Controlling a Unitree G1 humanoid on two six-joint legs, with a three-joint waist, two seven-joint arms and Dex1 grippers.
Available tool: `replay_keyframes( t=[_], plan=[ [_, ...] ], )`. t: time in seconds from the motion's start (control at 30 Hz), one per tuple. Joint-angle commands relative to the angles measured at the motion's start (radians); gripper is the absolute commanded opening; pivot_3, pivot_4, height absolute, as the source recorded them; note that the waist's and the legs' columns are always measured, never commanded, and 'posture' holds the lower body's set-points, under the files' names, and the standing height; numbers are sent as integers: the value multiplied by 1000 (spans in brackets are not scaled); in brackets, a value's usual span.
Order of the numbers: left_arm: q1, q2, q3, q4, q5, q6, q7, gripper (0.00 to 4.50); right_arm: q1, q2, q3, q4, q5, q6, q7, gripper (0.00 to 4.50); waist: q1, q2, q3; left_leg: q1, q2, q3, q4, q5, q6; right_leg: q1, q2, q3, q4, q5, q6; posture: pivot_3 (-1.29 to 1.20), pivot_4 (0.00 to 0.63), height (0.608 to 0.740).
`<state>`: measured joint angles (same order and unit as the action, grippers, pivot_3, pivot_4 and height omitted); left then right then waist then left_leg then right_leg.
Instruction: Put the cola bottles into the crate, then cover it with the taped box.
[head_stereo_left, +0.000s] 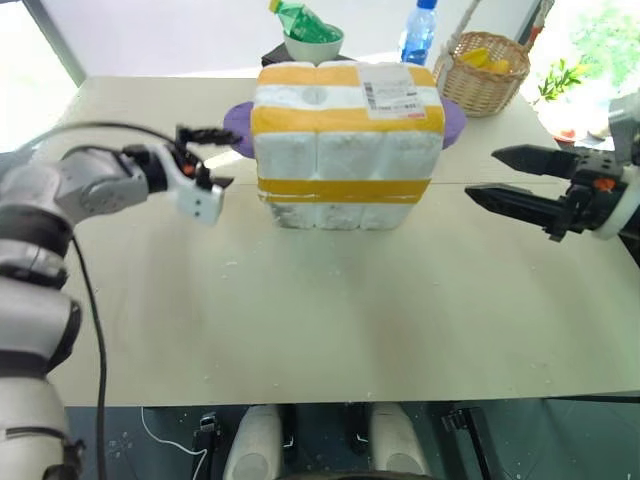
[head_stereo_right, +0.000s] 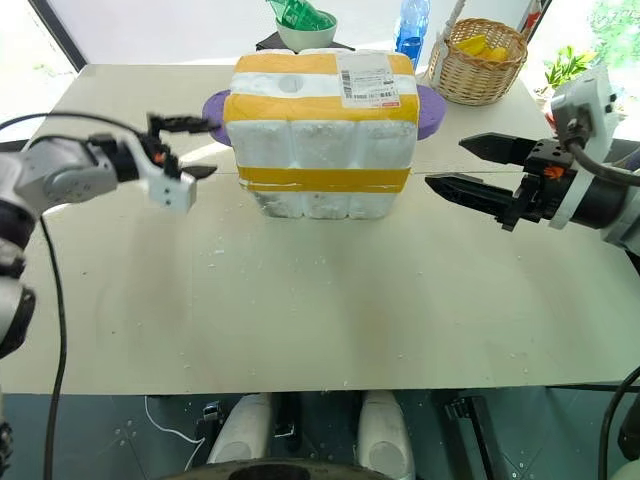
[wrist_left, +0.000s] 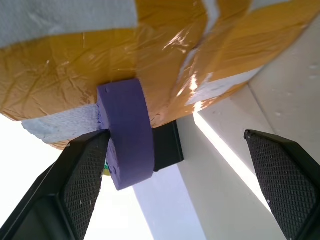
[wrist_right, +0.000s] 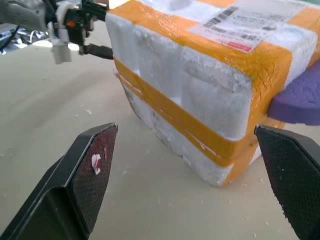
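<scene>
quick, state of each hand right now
left hand: open, holding nothing, fingers either side of the purple flap of the taped box
right hand: open, empty, apart from the box

Taped box (head_stereo_left: 345, 150): white foam, grainy and matt, with moulded cells, just beside the left gripper (head_stereo_left: 213, 160) and between it and the right gripper (head_stereo_right: 470, 166). Yellow tape bands (wrist_right: 180, 117) glossy, wrinkled, catching glare. Barcode label (head_stereo_left: 390, 92) smooth white paper. Purple flap (wrist_left: 127, 132) touching one left finger: dense matt foam, fine-pored. Fingers (wrist_left: 285, 175) matt black plastic, pads with a cross-hatched grip texture; a scrap of red-and-white stuck on one right pad (wrist_right: 96, 160). Table (head_stereo_left: 330, 310) matt, pale, smooth, dusted with white foam crumbs. Beyond the box: woven wicker basket (head_stereo_left: 482, 70), translucent blue plastic bottle (head_stereo_left: 419, 32).
</scene>
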<state>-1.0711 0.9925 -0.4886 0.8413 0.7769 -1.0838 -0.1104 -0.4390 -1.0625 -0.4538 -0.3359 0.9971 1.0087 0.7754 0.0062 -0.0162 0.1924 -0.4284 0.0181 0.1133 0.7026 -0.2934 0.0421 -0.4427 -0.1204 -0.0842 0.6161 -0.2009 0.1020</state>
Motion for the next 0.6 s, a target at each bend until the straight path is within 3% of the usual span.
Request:
replay_keyframes(
  t=[0.03, 0.1, 0.17, 0.23, 0.3, 0.4, 0.6],
  plan=[
    [106, 97, 113, -146, -253, -38, -84, 4462, 7, -21, -22, 15, -25, -29, 18, 4500, 3, 0, 0, 0, 0, 0, 0, 0, 0, 0, 0, 0, 0, 0, 0, 0, 150, 740],
    [190, 122, 156, -207, -433, 24, -187, 4462, 14, -25, -20, 23, -36, -32, 28, 4500, 6, 0, 0, 1, 0, 0, 0, 0, 0, 0, -1, 0, 0, 0, 0, 0, 150, 740],
    [324, 110, 276, -371, -930, 542, -518, 4462, 25, -48, -7, 51, -65, -50, 72, 4500, 7, 2, -1, 1, 0, 0, 1, 0, 0, 1, -2, 0, -1, 0, 0, 0, 150, 740],
    [389, 152, 397, -548, -1421, 1182, -782, 4462, 4, -67, 18, 99, -92, -69, 109, 4500, 3, 2, 0, 0, 0, -2, 5, 0, 0, 1, -2, 0, 1, 0, 0, 0, 150, 740],
    [389, 212, 480, -618, -1636, 1524, -921, 4462, -32, -76, 47, 144, -110, -84, 136, 4500, -8, 2, 0, -3, 4, -3, 12, 0, 0, 1, 2, 0, 2, 0, 0, 0, 150, 740],
    [353, 293, 548, -590, -1723, 1751, -1120, 4462, -106, -85, 111, 221, -143, -112, 197, 4500, -21, 2, 1, -2, 4, -3, 13, -1, 1, 2, 2, 0, 2, 0, 0, 0, 150, 740],
    [222, 332, 526, -550, -1633, 1883, -1297, 4462, -208, -71, 213, 301, -208, -156, 301, 4500, -16, 4, 0, 0, 3, -2, 11, -1, 1, 3, 4, 0, 3, -1, 0, 0, 150, 740]
  ],
)
